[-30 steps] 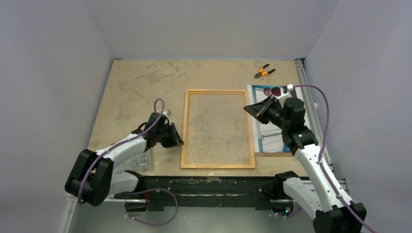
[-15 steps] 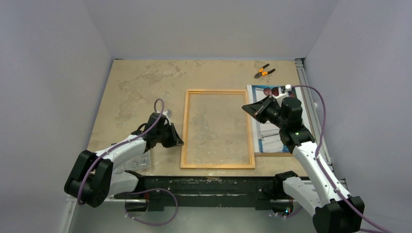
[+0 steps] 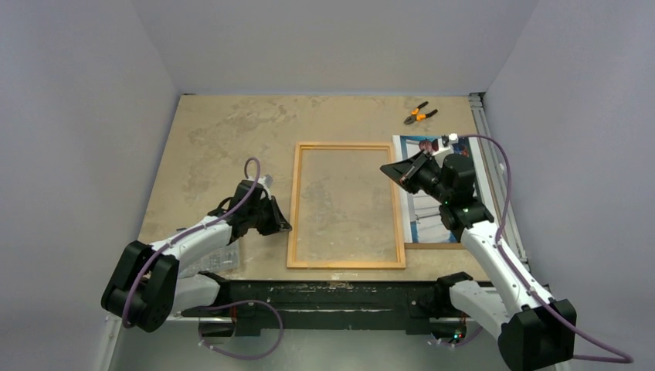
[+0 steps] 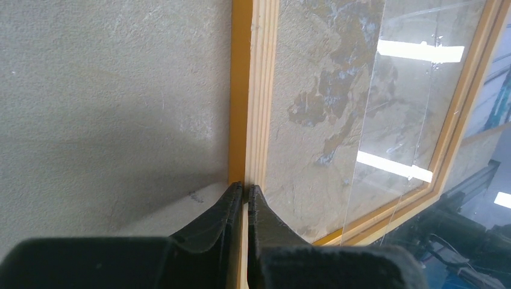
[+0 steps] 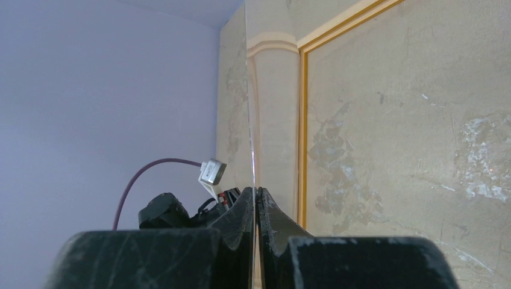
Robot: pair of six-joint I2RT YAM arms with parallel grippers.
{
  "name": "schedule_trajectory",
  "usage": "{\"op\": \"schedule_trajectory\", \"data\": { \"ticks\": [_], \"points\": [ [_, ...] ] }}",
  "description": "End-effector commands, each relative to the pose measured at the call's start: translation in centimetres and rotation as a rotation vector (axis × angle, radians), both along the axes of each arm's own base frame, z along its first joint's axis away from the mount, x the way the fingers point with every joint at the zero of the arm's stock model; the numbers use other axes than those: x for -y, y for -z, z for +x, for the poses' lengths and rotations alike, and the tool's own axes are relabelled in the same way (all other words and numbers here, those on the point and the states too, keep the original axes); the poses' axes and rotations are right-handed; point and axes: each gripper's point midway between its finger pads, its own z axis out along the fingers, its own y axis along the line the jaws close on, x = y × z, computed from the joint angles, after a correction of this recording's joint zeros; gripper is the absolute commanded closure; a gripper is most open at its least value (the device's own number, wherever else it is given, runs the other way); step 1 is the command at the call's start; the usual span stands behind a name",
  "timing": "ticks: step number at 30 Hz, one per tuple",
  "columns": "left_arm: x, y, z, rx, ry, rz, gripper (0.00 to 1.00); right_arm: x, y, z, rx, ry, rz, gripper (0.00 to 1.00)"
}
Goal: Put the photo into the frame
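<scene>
The right claw (image 3: 390, 169) has slid left and slightly up in the picture, taking along the clear pane (image 5: 249, 90) pinched by its edge. Its tip now reaches past the right rail of the frame (image 3: 293, 202). A strip of the photo (image 3: 426, 216) to the right of the wrist is uncovered. The purple cable (image 3: 506, 182) trails further toward the lower right. The left claw (image 4: 244, 190) has closed onto the frame's left rail.

We note frame (image 3: 346, 263): thin orange border, paler wood on top, flat at table ctr, long sides running near-to-far. Clear pane (image 4: 373, 120) held above it by right claw, tabletop shows thru. Photo (image 3: 423, 220): glossy, blue-white w/ dark red, flat just right of frame, partly hidden.
</scene>
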Motion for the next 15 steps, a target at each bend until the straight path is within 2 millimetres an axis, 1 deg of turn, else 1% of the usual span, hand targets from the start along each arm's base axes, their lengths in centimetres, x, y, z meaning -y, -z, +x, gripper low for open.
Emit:
{"op": "schedule_trajectory", "data": {
  "ticks": [1,7,15],
  "points": [
    [-1.9,2.1,-1.0,-0.041,-0.032,0.09,0.96,-0.9,-1.7,0.6,0.073,-0.013,0.04,1.0],
    [-1.9,2.1,-1.0,-0.038,-0.03,0.09,0.97,-1.7,-1.2,1.1,0.071,-0.014,0.034,1.0],
    [-1.9,2.1,-1.0,-0.038,-0.03,0.09,0.99,-2.1,-0.6,1.7,0.065,0.005,0.034,1.0]
  ]
}}
